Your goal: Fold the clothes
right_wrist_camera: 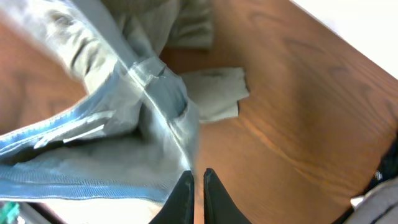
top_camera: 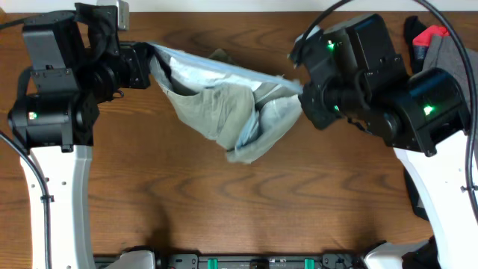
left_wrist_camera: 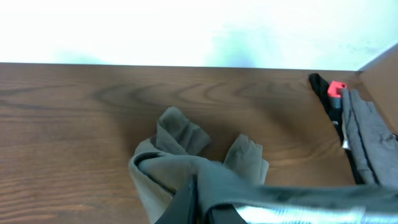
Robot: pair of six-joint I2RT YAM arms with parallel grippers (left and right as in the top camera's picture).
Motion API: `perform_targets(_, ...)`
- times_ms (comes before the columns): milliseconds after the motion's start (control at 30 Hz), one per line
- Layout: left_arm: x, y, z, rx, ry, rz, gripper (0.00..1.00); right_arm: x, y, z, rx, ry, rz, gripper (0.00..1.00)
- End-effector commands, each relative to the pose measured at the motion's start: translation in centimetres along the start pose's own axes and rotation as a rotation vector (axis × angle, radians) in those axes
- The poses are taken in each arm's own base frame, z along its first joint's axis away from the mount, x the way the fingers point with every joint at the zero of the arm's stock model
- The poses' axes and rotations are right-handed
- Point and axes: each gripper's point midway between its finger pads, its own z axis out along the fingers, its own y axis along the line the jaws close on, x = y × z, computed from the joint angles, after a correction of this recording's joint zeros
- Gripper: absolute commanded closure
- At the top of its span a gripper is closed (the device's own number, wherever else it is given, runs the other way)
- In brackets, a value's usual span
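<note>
A dark grey fabric garment [left_wrist_camera: 367, 140] is laid at the brown wooden table's [top_camera: 246, 209] right edge, touching a black and red cloth [left_wrist_camera: 334, 90].

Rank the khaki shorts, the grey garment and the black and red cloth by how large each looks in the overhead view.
1. khaki shorts, clearly the largest.
2 and 3 not ranked: grey garment and black and red cloth each show only a small patch, and the garment is cut off by the right arm and the frame edge.
</note>
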Motion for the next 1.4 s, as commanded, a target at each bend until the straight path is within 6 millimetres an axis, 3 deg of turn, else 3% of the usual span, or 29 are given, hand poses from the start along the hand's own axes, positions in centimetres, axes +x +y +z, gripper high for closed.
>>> perform_targets(0, -1.6, 0.2, -0.8, -0.02, -0.052, 0.021, 0.94, 0.4, 2.1, -1.6, -0.128, -0.033, -0.216, 0.93)
perform_targets(167, -2.3, 0.1, -0.9, -0.017, -0.079, 0.024, 0.94, 1.3, 2.5, -1.7, -0.153, -0.001, -0.24, 0.85)
perform_targets(300, -3.1, -0.2, -1.3, -0.014, -0.107, 0.023, 0.94, 1.3, 4.6, -1.5, -0.277, -0.014, -0.233, 0.75)
perform_targets(433, -3.8, -0.6, -1.9, -0.012, -0.128, 0.03, 0.94, 2.1, 6.9, -0.1, -0.398, 0.034, -0.2, 0.53)
perform_targets(533, -4.5, -0.4, -2.4, -0.038, -0.15, 0.038, 0.94, 3.1, 8.6, 1.3, -0.445, 0.089, -0.191, 0.44)
perform_targets(800, -6.2, 0.1, -3.8, -0.106, -0.206, 0.051, 0.94, 2.2, 13.0, 4.2, -0.444, 0.087, -0.122, 0.39)
perform_targets(900, -6.9, 0.0, -4.5, -0.119, -0.231, 0.059, 0.94, 1.5, 11.7, 5.5, -0.305, 0.073, -0.046, 0.39)
perform_targets(1100, -8.7, -1.0, -6.4, -0.119, -0.291, 0.084, 0.94, 0.0, 6.6, 6.5, -0.073, 0.023, 0.119, 0.35)
perform_targets(1233, -9.5, -2.1, -8.3, -0.115, -0.319, 0.095, 0.94, -1.4, 3.5, 7.3, -0.048, -0.023, 0.195, 0.34)
perform_targets(1367, -10.6, -3.5, -10.9, -0.106, -0.365, 0.1, 0.94, -3.1, 1.8, 8.4, -0.093, -0.078, 0.253, 0.3)
